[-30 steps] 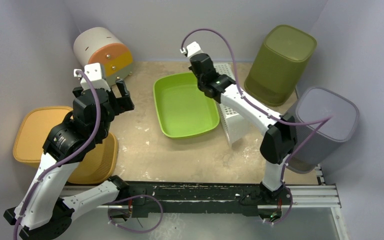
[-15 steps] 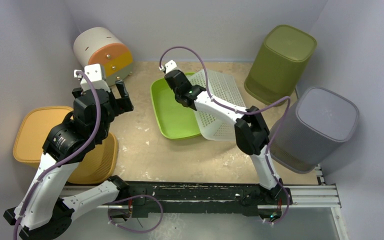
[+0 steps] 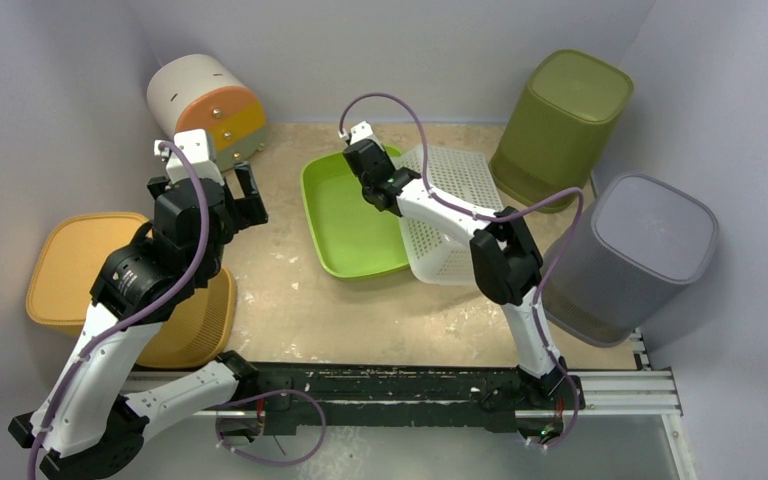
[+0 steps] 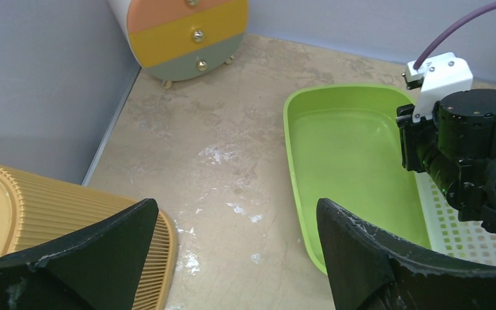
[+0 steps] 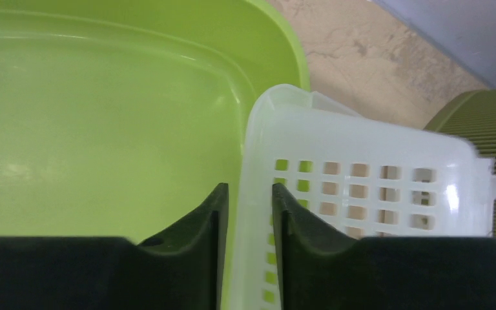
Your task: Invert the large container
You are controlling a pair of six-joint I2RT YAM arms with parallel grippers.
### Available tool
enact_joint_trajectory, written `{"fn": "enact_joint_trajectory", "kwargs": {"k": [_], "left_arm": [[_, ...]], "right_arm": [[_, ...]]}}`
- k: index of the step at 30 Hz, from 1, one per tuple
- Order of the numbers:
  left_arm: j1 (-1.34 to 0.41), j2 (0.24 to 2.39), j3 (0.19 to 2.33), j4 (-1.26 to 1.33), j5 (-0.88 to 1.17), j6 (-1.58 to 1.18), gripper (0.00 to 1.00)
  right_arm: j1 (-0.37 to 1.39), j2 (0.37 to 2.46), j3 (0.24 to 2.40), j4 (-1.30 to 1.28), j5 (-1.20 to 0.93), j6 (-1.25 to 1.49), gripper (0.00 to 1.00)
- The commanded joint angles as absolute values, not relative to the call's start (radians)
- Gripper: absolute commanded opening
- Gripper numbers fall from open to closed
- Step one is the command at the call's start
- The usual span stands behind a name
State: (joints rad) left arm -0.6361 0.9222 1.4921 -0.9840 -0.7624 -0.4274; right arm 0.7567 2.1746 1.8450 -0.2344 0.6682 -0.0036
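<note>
The white perforated basket [image 3: 455, 205] lies with its slotted bottom facing up, its left edge over the right rim of the green tray [image 3: 345, 215]. My right gripper [image 3: 392, 190] is opening at the basket's left rim; the right wrist view shows the white rim [image 5: 258, 161] between both fingers, with the gripper [image 5: 248, 190] above the tray [image 5: 103, 123]. My left gripper [image 3: 243, 195] is open and empty, hovering left of the tray. In the left wrist view it [image 4: 232, 213] hangs over bare floor, with the tray [image 4: 349, 155] and basket [image 4: 465, 226] to its right.
An olive bin [image 3: 560, 120] stands upside down at the back right, a grey bin [image 3: 640, 250] at the right. A yellow ribbed bin [image 3: 70, 270] lies at the left under my left arm. A small drawer unit [image 3: 205, 105] stands at the back left.
My right gripper swung the white basket from standing on edge right of the tray over toward the left, then lowered it bottom-up onto the tray's right rim. The left arm barely moved.
</note>
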Motion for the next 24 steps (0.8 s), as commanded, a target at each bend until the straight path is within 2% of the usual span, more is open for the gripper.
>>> {"fn": "enact_joint_trajectory", "kwargs": {"k": [1,4,7,17,24], "left_arm": [[-0.638,0.924,1.492,-0.957,-0.772,-0.435,0.90],[-0.639,0.924,1.494,-0.956,-0.772,-0.435,0.90],[-0.638,0.924,1.500,-0.951,-0.766,-0.436,0.90],[-0.638,0.975,1.617,-0.968,-0.780,-0.438,0.90],[-0.638,1.012,1.728,-0.956,-0.790,-0.426,0.90]], "right_arm": [[0.752,2.082,1.840,-0.228,0.717,0.026,0.41],[0.752,2.051,1.831,-0.216,0.716,0.023,0.50],[0.756,2.016,1.825,-0.219,0.648,0.013,0.55],[0.871,1.960,1.787,-0.197,0.301,0.018,0.58],[0.977,2.065,1.802,-0.190,0.238,0.114,0.57]]}}
